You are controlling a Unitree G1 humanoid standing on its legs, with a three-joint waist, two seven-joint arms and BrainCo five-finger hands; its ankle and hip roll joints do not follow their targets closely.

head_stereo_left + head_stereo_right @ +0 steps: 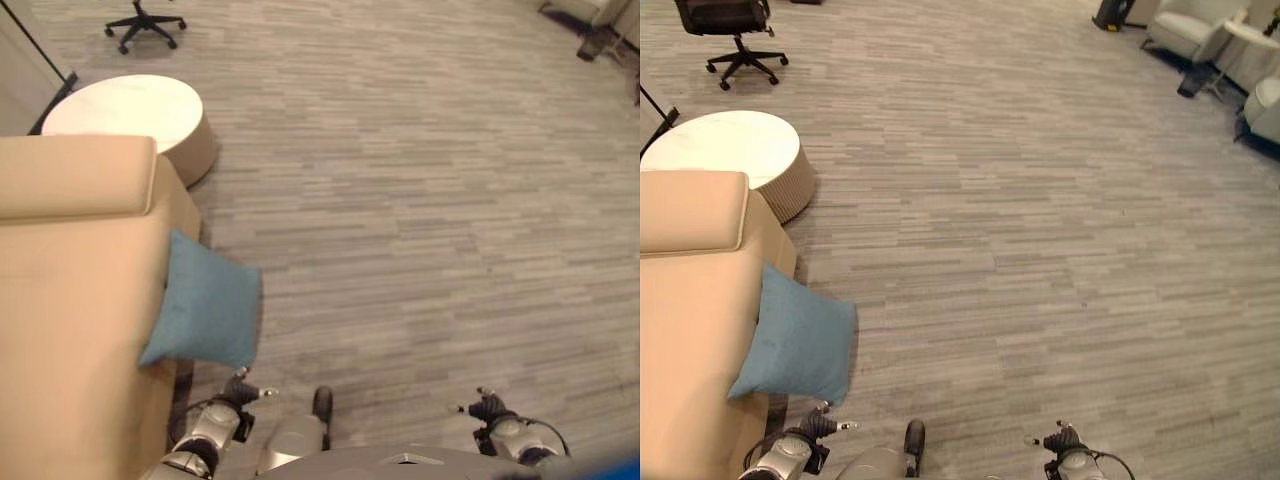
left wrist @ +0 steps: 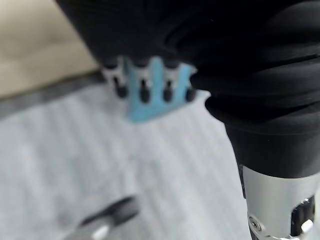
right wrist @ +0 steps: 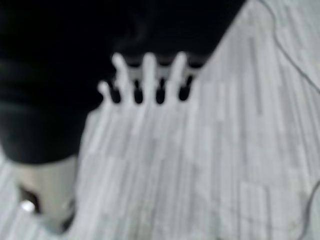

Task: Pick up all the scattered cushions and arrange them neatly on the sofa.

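A blue cushion (image 1: pixel 205 306) leans against the outer side of the beige sofa (image 1: pixel 70 300), its upper edge propped on the sofa's flank and its lower corner down at the grey wood-patterned floor (image 1: pixel 430 230); it looks to be resting there rather than placed on the seat, so it likely counts as one still to be gathered. The robot's left hand (image 2: pixel 150 85) hangs low beside the sofa's end, its fingers pointing straight toward the cushion with nothing in them, which suits an approach from the near side. The right hand (image 3: pixel 145 82) hangs over bare floor, its fingers likewise extended and spread, carrying nothing. Neither hand touches the cushion. The sofa's squared arm or back pad (image 1: pixel 75 175) sits at its far end, and just beyond it stands a round white-topped table (image 1: pixel 125 110) with a ribbed pale side. A black office chair (image 1: pixel 730 30) on castors stands farther off near the room's far edge, and pale armchairs (image 1: pixel 1195 30) occupy the opposite far corner. The floor runs in long grey planks and gives an open path to the cushion.
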